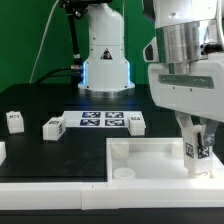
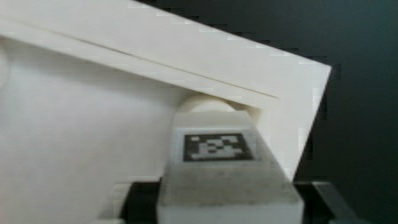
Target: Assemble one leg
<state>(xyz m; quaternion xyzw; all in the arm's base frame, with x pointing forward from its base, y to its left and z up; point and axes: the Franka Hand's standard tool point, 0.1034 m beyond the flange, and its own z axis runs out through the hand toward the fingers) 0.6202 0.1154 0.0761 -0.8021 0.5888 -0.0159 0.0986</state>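
My gripper (image 1: 199, 148) is shut on a white leg (image 1: 198, 150) with a black-and-white marker on its face, held upright over the corner of the large white square tray-like piece (image 1: 150, 152) at the exterior view's right. In the wrist view the leg (image 2: 217, 150) sits between my two dark fingers (image 2: 150, 196), its far end at a round corner socket (image 2: 210, 102) of the tray piece (image 2: 107, 110). Whether the leg is seated in the socket is hidden. Three other legs lie on the table: one (image 1: 15, 121), one (image 1: 52, 127) and one (image 1: 136, 122).
The marker board (image 1: 98, 121) lies flat behind the tray piece. The robot's white base (image 1: 106, 62) stands at the back. A white wall (image 1: 60, 205) borders the table's front edge. A small white part (image 1: 2, 152) shows at the exterior view's left edge.
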